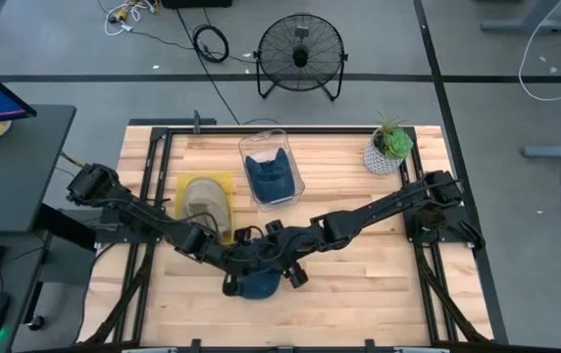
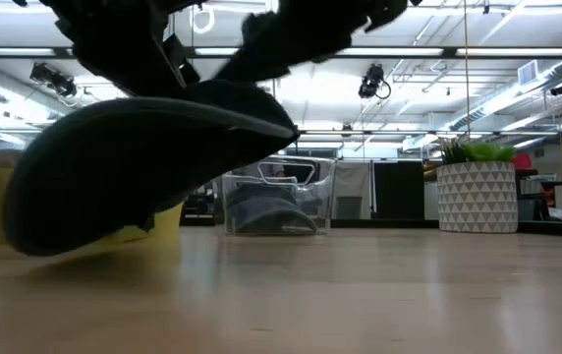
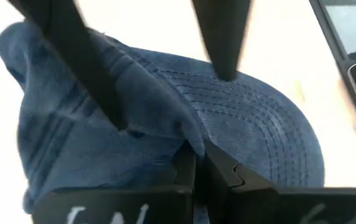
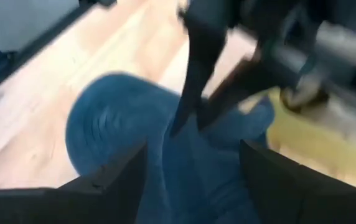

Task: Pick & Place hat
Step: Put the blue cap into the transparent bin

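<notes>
A blue denim cap (image 1: 259, 286) sits near the table's near edge, where both arms meet. My left gripper (image 3: 200, 155) is shut on the cap's cloth. My right gripper (image 4: 196, 168) is open, with one finger on each side of the cap's crown (image 4: 184, 168). In the low view the cap (image 2: 134, 167) is tilted, brim (image 2: 261, 113) raised toward the right. Whether its low end rests on the wood cannot be made out. My left gripper pinches a raised fold of the crown's cloth (image 3: 187, 140) between its two fingers, just behind the stitched brim (image 3: 259, 130). The fold stands up from the crown where the fingers meet it. My right gripper's fingers (image 3: 109, 106) reach the crown from the opposite side; I cannot tell whether they touch it.
A clear bin (image 1: 271, 167) holding another blue cap stands at the table's far middle. A yellow tray (image 1: 205, 201) with a beige cap lies to its left. A potted plant (image 1: 390, 147) occupies the far right corner. Bare wood (image 1: 379, 284) lies to the right.
</notes>
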Tool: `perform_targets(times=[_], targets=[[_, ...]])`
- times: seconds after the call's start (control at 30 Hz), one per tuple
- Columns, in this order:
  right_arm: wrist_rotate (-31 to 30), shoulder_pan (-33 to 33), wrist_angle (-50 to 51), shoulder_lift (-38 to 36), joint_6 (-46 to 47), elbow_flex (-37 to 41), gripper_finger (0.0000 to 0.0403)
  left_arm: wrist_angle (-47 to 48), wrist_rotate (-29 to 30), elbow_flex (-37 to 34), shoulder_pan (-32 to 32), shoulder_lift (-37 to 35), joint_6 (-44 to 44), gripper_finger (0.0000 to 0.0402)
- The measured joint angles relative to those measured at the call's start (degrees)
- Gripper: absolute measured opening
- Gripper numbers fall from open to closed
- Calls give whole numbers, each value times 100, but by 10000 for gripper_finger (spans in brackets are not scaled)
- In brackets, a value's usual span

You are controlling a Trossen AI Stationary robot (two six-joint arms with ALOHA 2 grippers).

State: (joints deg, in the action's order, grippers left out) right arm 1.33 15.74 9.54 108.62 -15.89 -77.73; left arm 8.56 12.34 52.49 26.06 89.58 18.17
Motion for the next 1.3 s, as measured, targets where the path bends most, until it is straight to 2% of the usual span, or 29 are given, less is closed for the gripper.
perform_targets(times=[0.23, 0.37, 0.5, 0.73, 0.77, 0.97, 1.13, 1.3], targets=[[-84, -58, 700, -9, 476, -9, 246, -349, 377, -2, -8, 2, -1178, 9], [-71, -60, 765, -17, 647, -11, 215, -396, 377, -2, -21, 4, -1274, 14], [-67, -60, 700, -13, 859, -9, 160, -407, 375, -2, -44, 4, -1110, 18], [-68, -60, 870, -4, 986, -7, 25, -444, 419, 0, -56, 4, -1045, 27], [-81, -60, 875, 0, 1078, -4, 16, -452, 443, 0, -54, 4, -971, 32], [-126, 17, 1235, 2, 1427, 1, 27, -437, 478, 0, -50, 4, -806, 90], [-126, 257, 1649, -23, 1725, 2, 9, -445, 536, 0, -41, 4, -858, 143], [-287, 556, 2404, -307, 2150, 11, 10, -497, 736, 17, -43, 0, -840, 169]])
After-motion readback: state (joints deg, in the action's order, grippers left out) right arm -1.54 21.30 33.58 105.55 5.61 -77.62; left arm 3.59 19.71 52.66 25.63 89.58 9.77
